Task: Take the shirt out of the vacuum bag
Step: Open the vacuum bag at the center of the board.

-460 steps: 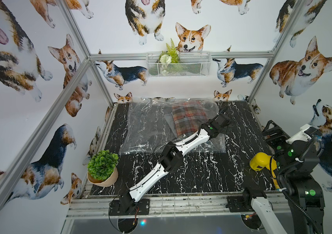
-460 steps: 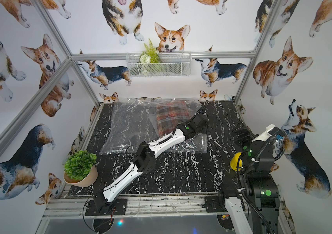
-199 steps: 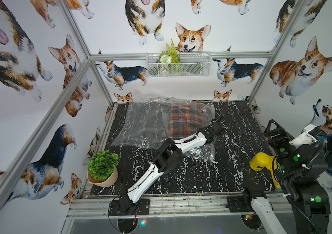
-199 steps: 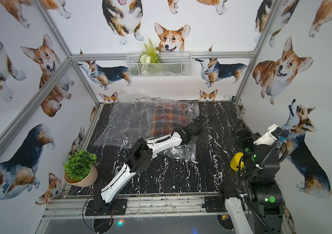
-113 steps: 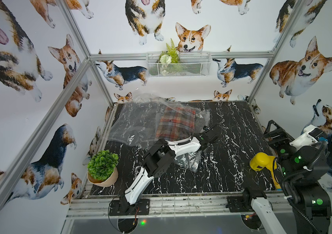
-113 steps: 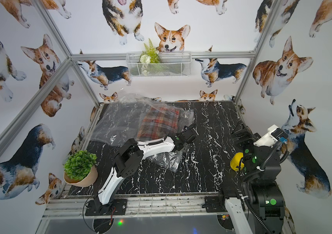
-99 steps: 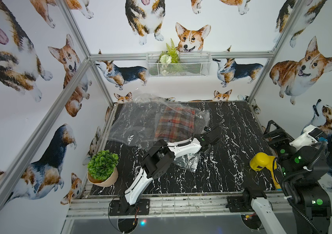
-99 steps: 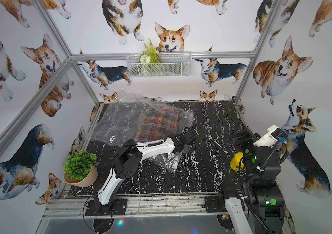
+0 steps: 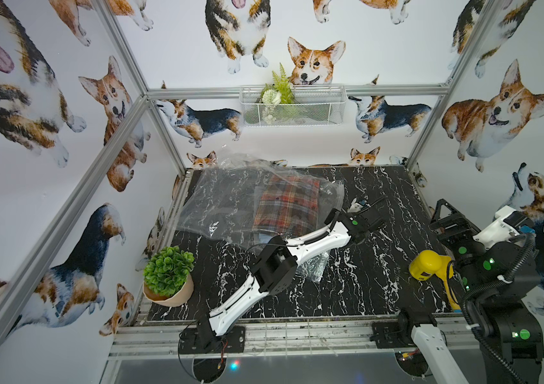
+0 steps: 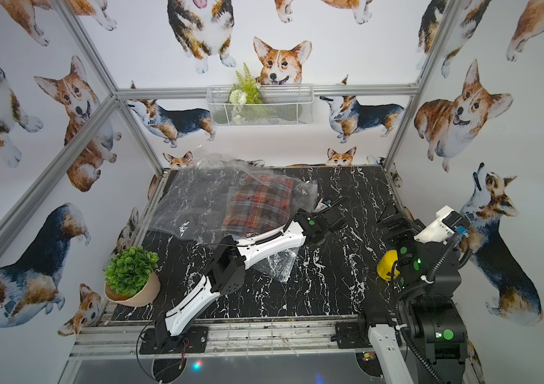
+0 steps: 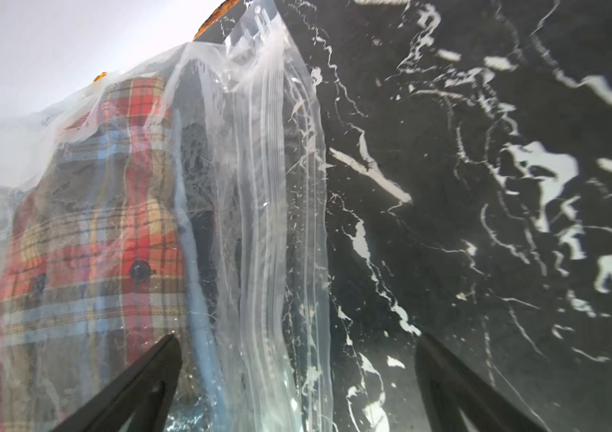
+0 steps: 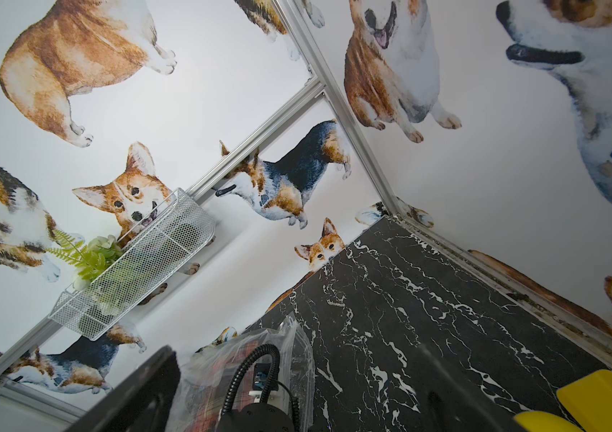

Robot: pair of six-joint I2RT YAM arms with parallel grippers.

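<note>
Black, white-veined marble tabletop [image 9: 380,286] floors a corgi-papered booth. Nearest, a leafy green potted plant [image 9: 168,272] stands in front of the large clear crinkly vacuum bag [image 9: 224,199]. The left gripper [image 9: 375,214] hangs spread wide and empty just beside the bag's right edge. The right gripper [image 9: 448,217], well right of the bag, is also spread and empty. The folded red plaid shirt [image 9: 285,206] lies inside the bag's right part. A white wire basket [image 9: 313,109] hangs on the wall behind the bag.
</note>
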